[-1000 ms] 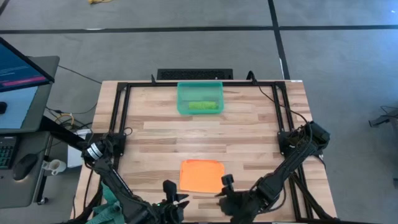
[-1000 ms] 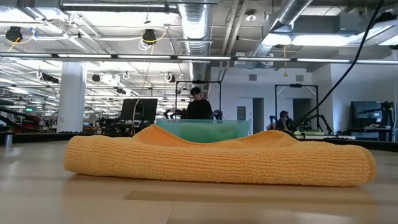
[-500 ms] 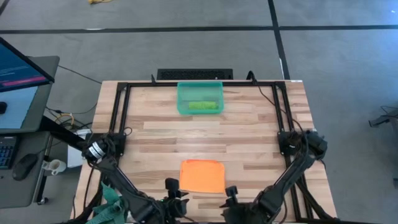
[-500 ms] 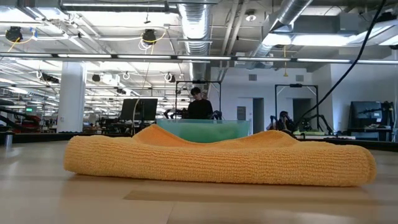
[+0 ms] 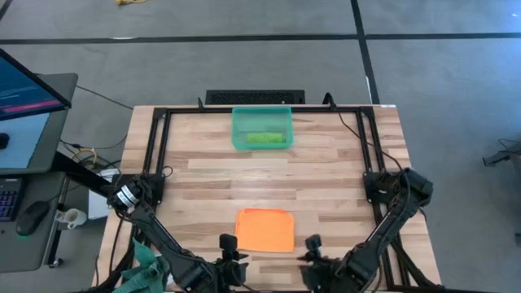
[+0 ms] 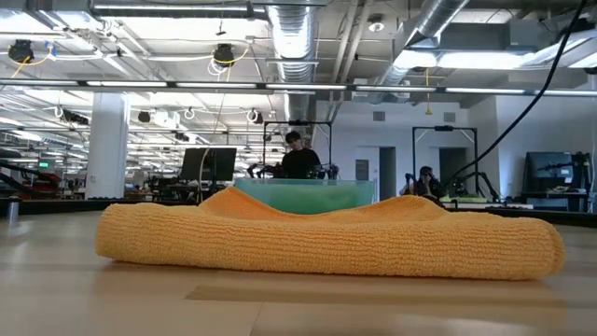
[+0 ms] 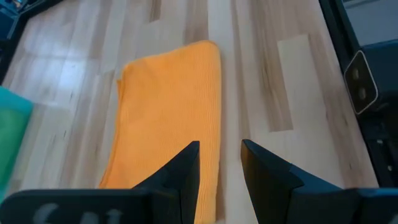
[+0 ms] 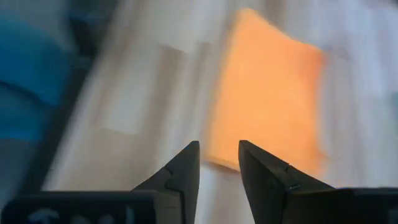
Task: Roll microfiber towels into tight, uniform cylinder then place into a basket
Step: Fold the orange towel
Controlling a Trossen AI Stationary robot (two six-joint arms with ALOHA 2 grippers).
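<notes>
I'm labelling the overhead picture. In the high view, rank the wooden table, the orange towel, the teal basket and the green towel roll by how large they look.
1. Wooden table, by far the largest.
2. Orange towel and teal basket: these look about alike, so I won't rank them against each other.
3. Green towel roll, smallest, lying inside the basket.

Monitor (screen lit), mouse

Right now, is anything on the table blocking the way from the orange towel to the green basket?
Nothing visible does. Only bare wooden table lies between the orange towel and the basket. The basket already holds a rolled lime green towel, with room beside it.
</notes>
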